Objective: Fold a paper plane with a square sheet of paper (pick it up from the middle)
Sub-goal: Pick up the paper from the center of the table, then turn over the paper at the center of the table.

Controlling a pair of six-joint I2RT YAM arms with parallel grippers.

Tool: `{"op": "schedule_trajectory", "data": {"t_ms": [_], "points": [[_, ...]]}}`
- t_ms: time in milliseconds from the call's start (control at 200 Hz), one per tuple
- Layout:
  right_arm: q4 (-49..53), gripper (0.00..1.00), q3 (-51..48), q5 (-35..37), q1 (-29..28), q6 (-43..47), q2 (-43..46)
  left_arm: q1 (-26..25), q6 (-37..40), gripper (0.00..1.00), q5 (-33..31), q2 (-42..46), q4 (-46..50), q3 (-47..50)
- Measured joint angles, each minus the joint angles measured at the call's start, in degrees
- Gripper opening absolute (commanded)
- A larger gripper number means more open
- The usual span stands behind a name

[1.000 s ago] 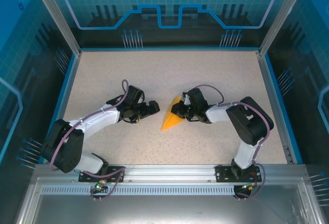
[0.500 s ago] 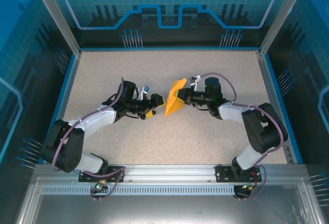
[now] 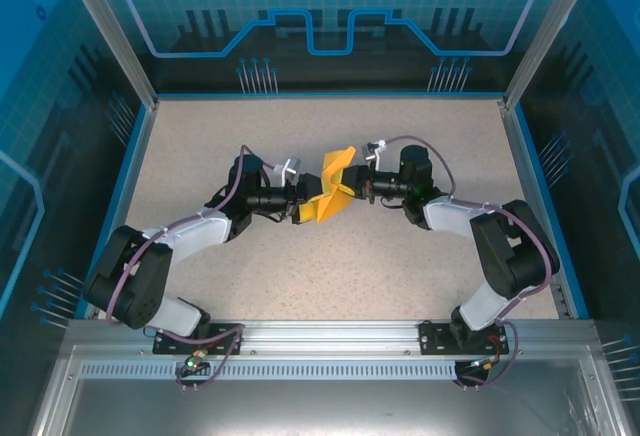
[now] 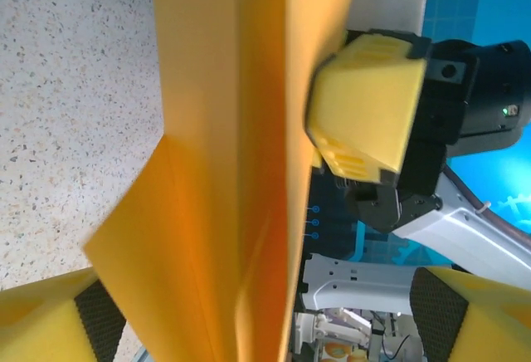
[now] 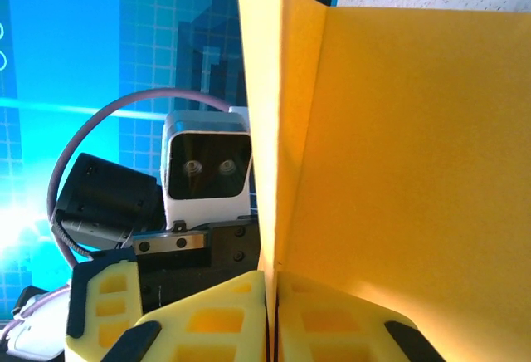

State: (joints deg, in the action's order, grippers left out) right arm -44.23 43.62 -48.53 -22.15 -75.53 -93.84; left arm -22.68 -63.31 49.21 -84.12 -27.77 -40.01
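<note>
Bare table (image 3: 400,286) all round, folded paper (image 3: 328,204) raised mid-table; left tool (image 3: 303,206), right tool (image 3: 353,188) crowding either side

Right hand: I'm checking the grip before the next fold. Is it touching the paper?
Touching. The right wrist view shows the paper clamped edge-on between the right hand's two closed fingers, with no gap.

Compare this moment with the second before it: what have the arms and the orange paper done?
The right gripper, shut on the paper plane, raised it from low over the table and carried it away from the bases, tipping it up. The left gripper swung in from the left; its open jaws now straddle the paper's lower part. Unchanged: the right gripper's hold on the fold.
</note>
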Motion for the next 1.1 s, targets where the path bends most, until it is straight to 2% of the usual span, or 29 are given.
{"op": "schedule_trajectory", "data": {"t_ms": [130, 525, 640, 705, 790, 915, 1015, 1100], "points": [[-0.7, 0.11, 0.0, -0.3, -0.1, -0.8, 0.0, 0.0, -1.5, 0.65, 0.0, -1.4, -1.8, 0.0], [0.0, 0.11, 0.0, -2.6, -0.4, -0.8, -1.7, 0.0, -2.2, 0.27, 0.2, -1.7, -3.7, -0.1], [1.0, 0.15, 0.0, -3.0, -0.4, -0.3, -1.7, 0.0, -1.1, 0.15, 0.1, -1.7, -2.9, -0.5], [2.1, 0.2, 0.1, -3.0, -0.4, 0.5, -1.7, 0.0, -0.5, 0.1, 0.0, -1.7, -2.1, -0.9], [4.6, 0.33, 0.3, -2.8, -0.3, 1.7, -1.6, 0.0, 0.8, 0.05, -0.4, -1.7, 0.0, -1.5], [12.4, 0.49, 0.4, -1.7, 0.8, 6.6, 1.2, 0.0, 4.6, 0.04, -1.8, -1.8, 5.9, -3.5], [23.2, 0.64, 1.0, 2.0, 1.7, 13.1, 6.1, 0.0, 10.0, 0.05, -5.0, -1.7, 14.6, -6.2], [33.2, 0.73, 2.0, 7.6, 1.9, 19.4, 11.4, -0.2, 16.0, 0.07, -11.1, -1.3, 26.1, -10.2]]}}
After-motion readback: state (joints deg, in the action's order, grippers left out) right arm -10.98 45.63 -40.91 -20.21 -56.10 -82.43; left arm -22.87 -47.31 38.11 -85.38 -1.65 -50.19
